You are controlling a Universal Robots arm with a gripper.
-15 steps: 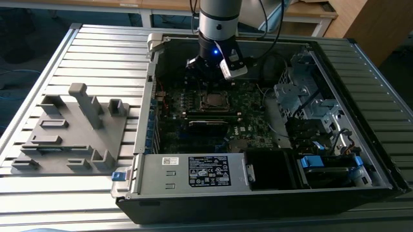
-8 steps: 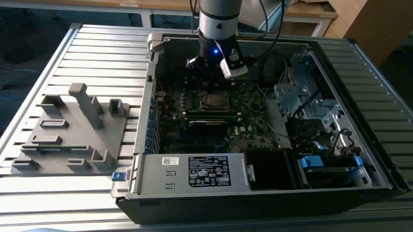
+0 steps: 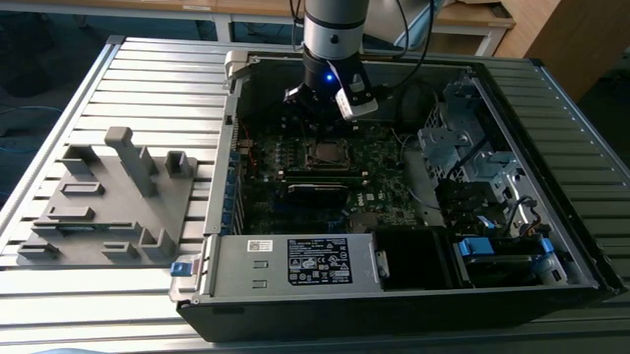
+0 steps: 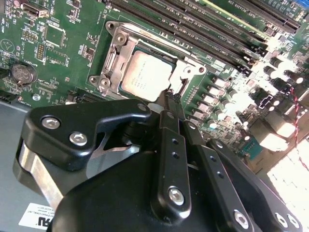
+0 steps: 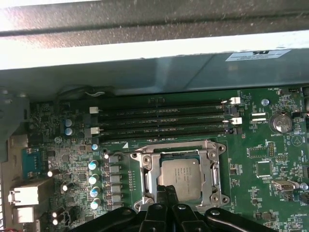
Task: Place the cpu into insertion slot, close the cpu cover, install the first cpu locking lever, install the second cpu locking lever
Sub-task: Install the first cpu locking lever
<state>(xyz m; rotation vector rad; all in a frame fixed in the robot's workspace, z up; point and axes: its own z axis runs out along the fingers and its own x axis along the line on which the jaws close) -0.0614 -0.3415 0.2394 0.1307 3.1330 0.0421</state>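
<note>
The cpu (image 4: 145,75) (image 5: 181,176) lies flat in the insertion slot (image 4: 103,82) (image 5: 215,151) on the green board, its silver top showing. The cpu cover (image 4: 120,43) (image 5: 148,176) is down on it and frames the chip. My gripper (image 4: 167,101) (image 5: 166,189) is shut, its black fingers (image 4: 164,140) pressed together with the tips at one edge of the socket, just above the chip's border. I see nothing between the tips. In the exterior view the gripper (image 3: 317,110) hangs inside the open computer case, just behind the socket (image 3: 327,153).
Long black memory slots (image 5: 164,121) (image 4: 193,24) run beside the socket. A coin battery (image 5: 281,122) sits on the board. The grey power supply box (image 3: 295,262) fills the case's near side, drive bays (image 3: 473,147) the exterior view's right. A grey fixture (image 3: 108,199) stands outside the case.
</note>
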